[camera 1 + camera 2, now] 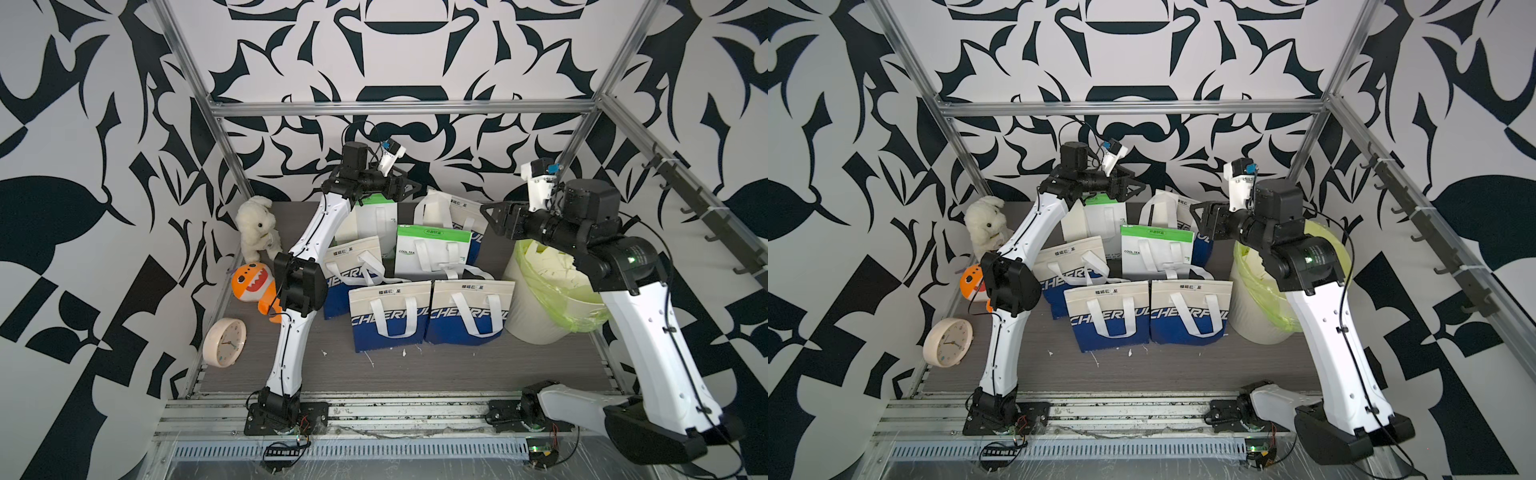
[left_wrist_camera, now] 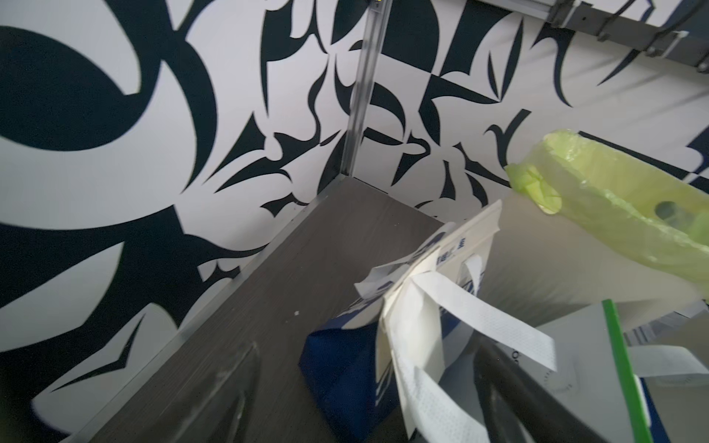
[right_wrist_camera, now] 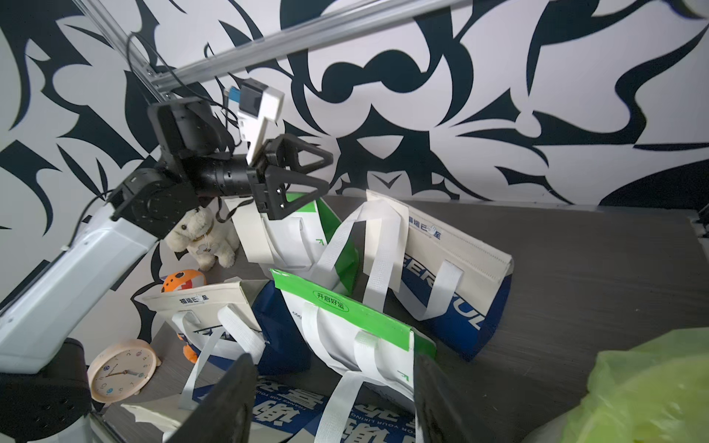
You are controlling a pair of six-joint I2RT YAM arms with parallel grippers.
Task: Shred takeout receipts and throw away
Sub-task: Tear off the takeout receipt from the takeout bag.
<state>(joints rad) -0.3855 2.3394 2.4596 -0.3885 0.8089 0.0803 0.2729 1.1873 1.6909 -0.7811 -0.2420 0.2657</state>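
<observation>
A cream-white takeout receipt (image 3: 383, 237) lies against the back blue and cream bag (image 3: 452, 268), behind its white handles. Another cream slip (image 3: 251, 234) leans on the back green and white bag (image 1: 376, 216). Torn cream pieces (image 1: 552, 270) fill the white bin (image 1: 536, 320) with its yellow-green liner. My left gripper (image 1: 409, 187) hangs open, high over the back bags; in the left wrist view the receipt (image 2: 408, 318) sits between its spread fingers (image 2: 518, 395). My right gripper (image 1: 492, 216) is open and empty, raised beside the bin and pointing toward the bags.
Several tote bags crowd the table's middle, two blue ones (image 1: 390, 316) in front. A white plush (image 1: 255, 226), an orange toy (image 1: 251, 282) and a round clock (image 1: 224, 343) sit at the left. Tiny white scraps (image 1: 404, 353) dot the grey tabletop (image 1: 457, 374).
</observation>
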